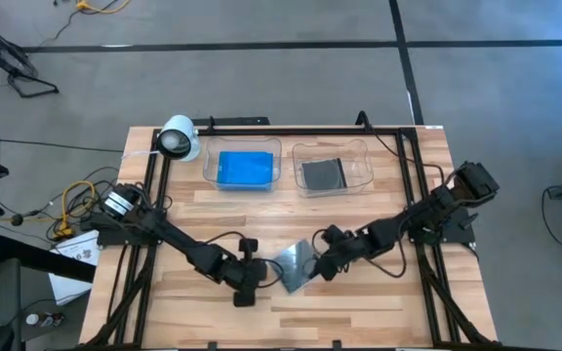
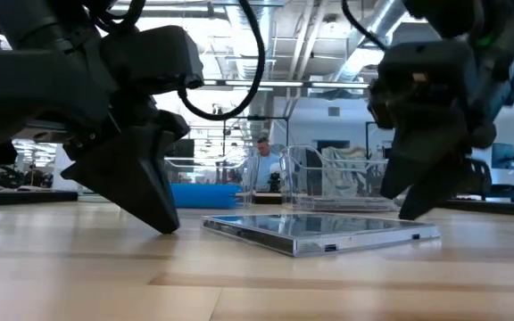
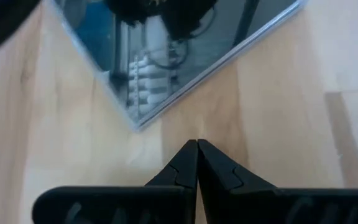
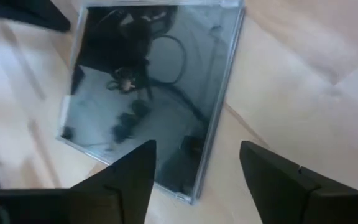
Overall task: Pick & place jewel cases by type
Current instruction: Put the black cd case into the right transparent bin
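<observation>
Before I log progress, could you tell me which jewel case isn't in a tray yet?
The clear, mirror-like jewel case lying flat on bare wood between both grippers.

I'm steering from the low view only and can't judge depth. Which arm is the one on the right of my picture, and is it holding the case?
Observer: That is the right gripper. Its fingers are spread, above the clear jewel case lying flat on the table, not holding it.
Operator: And the other gripper?
Observer: The left gripper is shut, its tips on bare wood just off one corner of that case.
Operator: What is already sorted?
Observer: From above, the left tray holds a blue case; the right tray holds a dark grey case.
</observation>
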Robot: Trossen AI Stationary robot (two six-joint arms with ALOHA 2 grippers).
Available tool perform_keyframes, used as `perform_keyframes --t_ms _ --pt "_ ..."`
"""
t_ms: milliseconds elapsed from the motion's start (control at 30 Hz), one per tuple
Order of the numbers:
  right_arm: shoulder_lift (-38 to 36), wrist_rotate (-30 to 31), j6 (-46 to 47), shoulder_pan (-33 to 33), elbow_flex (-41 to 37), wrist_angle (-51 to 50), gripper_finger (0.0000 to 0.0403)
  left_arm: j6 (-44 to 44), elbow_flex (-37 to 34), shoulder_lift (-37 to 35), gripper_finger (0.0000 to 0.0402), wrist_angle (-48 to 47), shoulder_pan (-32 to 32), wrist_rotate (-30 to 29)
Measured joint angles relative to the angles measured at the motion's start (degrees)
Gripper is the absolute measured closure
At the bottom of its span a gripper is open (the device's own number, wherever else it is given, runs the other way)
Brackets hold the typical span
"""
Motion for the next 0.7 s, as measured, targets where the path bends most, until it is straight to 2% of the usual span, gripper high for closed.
perform_keyframes --t_ms 133,233,400,700 --pt "0.00 -1.62 1.92 -1.00 -6.02 12.98 0.0164 0.24 0.00 0.13 0.0401 1.82 0.00 1.48" --pt "0.00 -1.71 2.39 -1.25 -8.29 17.87 0.0163 1.35 -0.02 0.30 0.0401 4.79 -0.01 4.54" --pt "0.00 -2.02 2.94 -1.47 -8.63 18.54 0.0163 2.75 -0.02 0.37 0.0401 7.67 -0.35 7.76" --pt "-0.02 -3.69 2.48 -2.57 -8.56 17.74 0.0163 5.43 -0.01 2.08 0.0401 14.75 -0.22 2.94"
